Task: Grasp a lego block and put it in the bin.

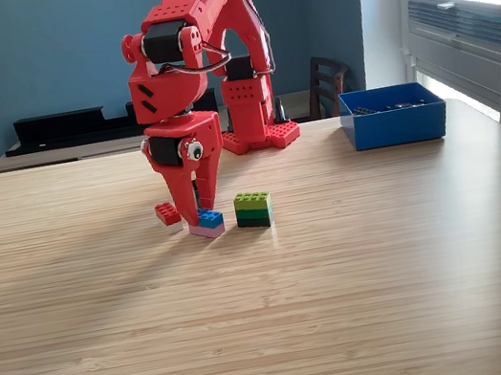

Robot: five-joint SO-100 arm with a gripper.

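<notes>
The red arm is bent down over the wooden table, its gripper pointing straight at the blocks, tips down right at the blue-and-pink block. The jaws look nearly together, a thin gap between them at most, and whether they are pinching that block's far edge or just touching it I cannot tell from this angle.

Three blocks in play, all near the middle of the table. The blue-and-pink one sits directly under the tips. A red-and-white block lies just to its left and a touch farther back. The green block, light green stacked on dark green, stands just to the right, apart from the gripper.

The bin, a blue open box, waits far back on the right, well apart from the blocks, with some small dark pieces inside.

Handling, by my read: these are hard plastic bricks, light, rigid, nothing to crush. The flat sides are smooth and could slip, so the jaws want two opposite vertical faces, squarely and low on the stack, not across the studs. The two-layer stacks may split if gripped only on the top brick. The neighbours sit close, so a wide opening risks nudging them.
</notes>
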